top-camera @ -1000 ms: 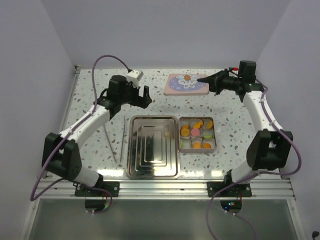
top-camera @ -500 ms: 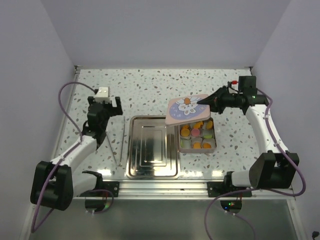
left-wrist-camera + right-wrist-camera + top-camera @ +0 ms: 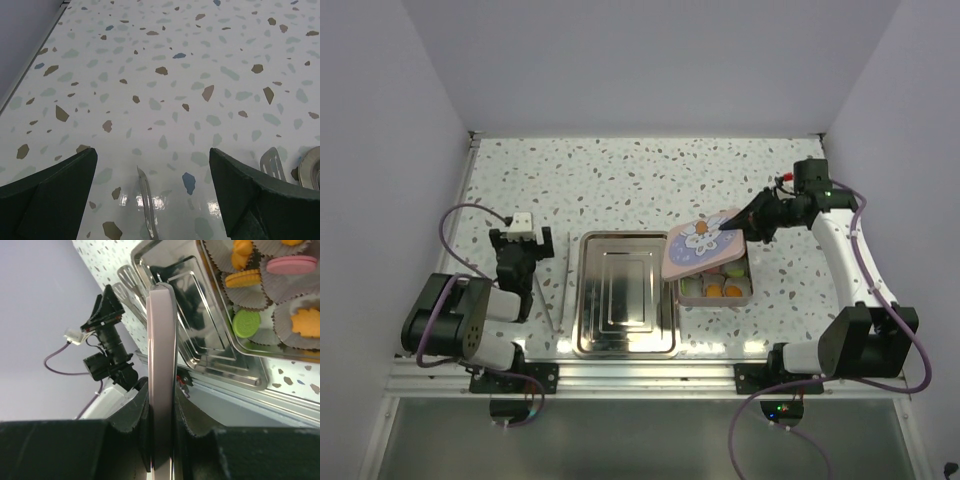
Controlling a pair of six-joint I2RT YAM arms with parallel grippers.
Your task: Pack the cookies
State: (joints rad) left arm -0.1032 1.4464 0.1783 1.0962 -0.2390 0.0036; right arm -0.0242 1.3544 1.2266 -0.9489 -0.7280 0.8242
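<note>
Over the square tin point(image 3: 751, 291), just right of the steel tray point(image 3: 625, 335), your right hand point(image 3: 746, 221) is clamped shut on the far-right edge of the flowered lid point(image 3: 698, 245). The lid hangs tilted. Its free edge reaches across the tray's right rim, so it shades only the far rows of the tin. The cookies point(image 3: 722, 291) sit in their paper cups inside the tin, with the near row showing below the lid. The tin lies beneath the hand and toward you. Closing it therefore looks to need the lid levelled and drawn nearer and rightward before it settles square on the rim. Your left hand point(image 3: 521, 252) hovers spread wide and empty above the tongs point(image 3: 146, 197) on the surface point(image 3: 165, 60), well apart from the tin. The right arm is plainly the nearer one.
</note>
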